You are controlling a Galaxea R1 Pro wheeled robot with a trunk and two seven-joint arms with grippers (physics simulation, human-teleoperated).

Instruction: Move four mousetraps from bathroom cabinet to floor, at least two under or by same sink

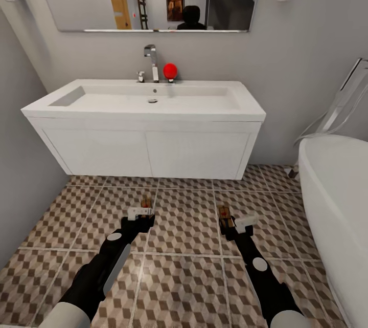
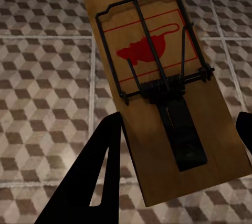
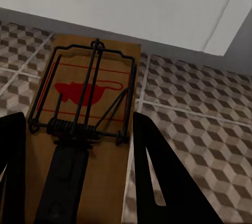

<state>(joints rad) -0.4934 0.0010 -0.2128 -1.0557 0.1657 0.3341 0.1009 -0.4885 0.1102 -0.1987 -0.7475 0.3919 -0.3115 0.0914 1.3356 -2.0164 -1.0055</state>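
Two flat tan wooden mousetraps with dark wire springs, one clamped in left end effector [image 1: 141,214], one [image 3: 84,129] in right end effector [image 1: 236,224], low over cube-patterned tile bathroom floor [image 1: 186,266] before white wall-hung sink [image 1: 148,128]. Light, stiff; probably best gripped by board edges, clear of sprung wire.

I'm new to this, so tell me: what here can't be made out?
- Left mousetrap: near right corner cut off by the left wrist view's edge.
- Right mousetrap: sides hidden behind dark fingers.
- Floor beneath the sink: hidden in the head view.
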